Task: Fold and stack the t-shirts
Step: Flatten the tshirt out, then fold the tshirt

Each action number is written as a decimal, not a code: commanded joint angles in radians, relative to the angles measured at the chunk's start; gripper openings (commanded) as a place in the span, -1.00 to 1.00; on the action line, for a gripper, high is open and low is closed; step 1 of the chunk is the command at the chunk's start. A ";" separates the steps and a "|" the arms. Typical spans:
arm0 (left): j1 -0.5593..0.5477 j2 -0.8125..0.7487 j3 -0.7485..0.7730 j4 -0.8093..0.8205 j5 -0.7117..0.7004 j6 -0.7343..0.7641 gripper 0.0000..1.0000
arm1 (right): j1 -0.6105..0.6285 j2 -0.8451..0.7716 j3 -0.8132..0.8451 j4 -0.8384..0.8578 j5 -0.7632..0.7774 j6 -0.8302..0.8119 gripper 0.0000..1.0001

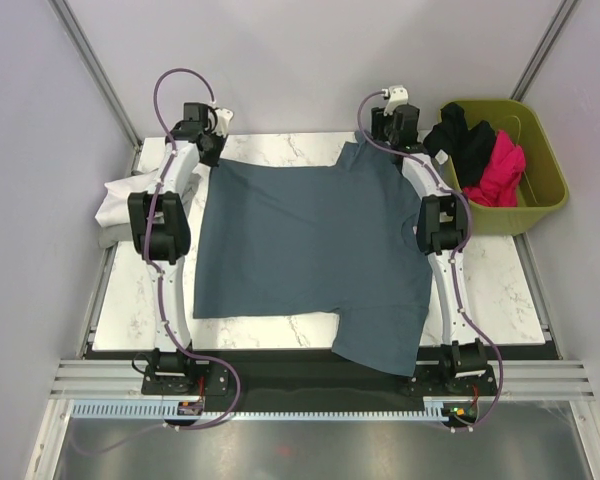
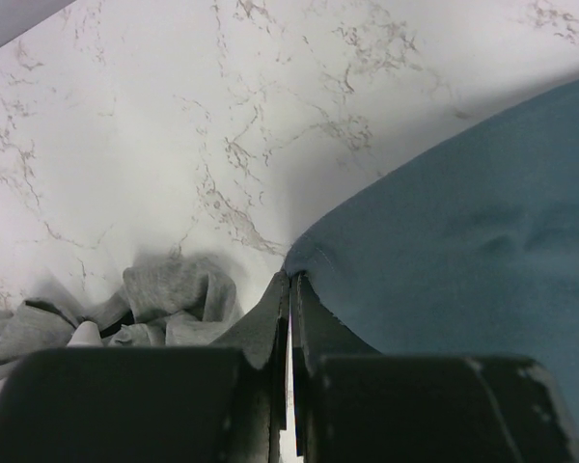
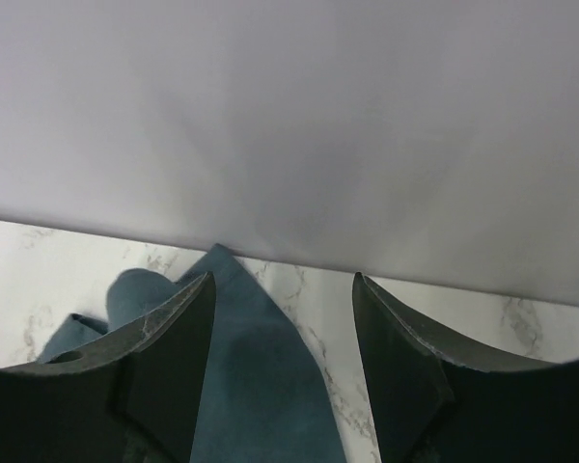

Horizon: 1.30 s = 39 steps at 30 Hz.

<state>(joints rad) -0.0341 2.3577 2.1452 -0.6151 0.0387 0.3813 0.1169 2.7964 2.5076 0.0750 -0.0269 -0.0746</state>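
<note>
A slate blue-grey t-shirt (image 1: 310, 250) lies spread flat over the middle of the marble table (image 1: 500, 290), and its near right part hangs over the front edge. My left gripper (image 1: 209, 143) is at the shirt's far left corner. In the left wrist view that gripper (image 2: 291, 277) is shut, with the corner of the blue-grey shirt (image 2: 463, 251) pinched at the tips. My right gripper (image 1: 388, 133) is at the far right corner. In the right wrist view it (image 3: 282, 289) is open, and a point of the blue-grey shirt (image 3: 251, 376) lies on the table between its fingers.
A white t-shirt (image 1: 118, 200) lies crumpled at the table's left edge under the left arm; it also shows in the left wrist view (image 2: 164, 299). An olive-green bin (image 1: 540, 185) at the far right holds a black shirt (image 1: 462, 135) and a magenta-pink shirt (image 1: 500, 172). Walls stand close around.
</note>
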 commanded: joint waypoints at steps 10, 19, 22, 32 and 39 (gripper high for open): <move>-0.006 -0.141 0.001 -0.049 0.095 -0.114 -0.96 | -0.003 0.038 0.017 0.016 -0.002 0.050 0.03; -0.027 -0.169 0.001 -0.055 0.110 -0.124 -0.96 | -0.006 0.037 0.010 0.022 0.047 0.047 -1.00; -0.027 -0.179 -0.013 -0.057 0.105 -0.121 -0.96 | -0.010 0.026 0.008 0.022 0.047 0.047 -1.00; -0.032 -0.236 -0.062 -0.077 0.130 -0.131 -0.96 | -0.036 0.055 0.051 -0.009 0.028 0.073 0.06; -0.044 -0.250 -0.057 -0.077 0.127 -0.137 -0.96 | -0.042 0.054 0.051 -0.011 0.004 0.096 -0.98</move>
<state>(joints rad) -0.0681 2.1670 2.0796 -0.7036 0.1421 0.2768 0.0753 2.8605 2.5088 0.0521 -0.0044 0.0040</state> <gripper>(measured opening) 0.026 0.063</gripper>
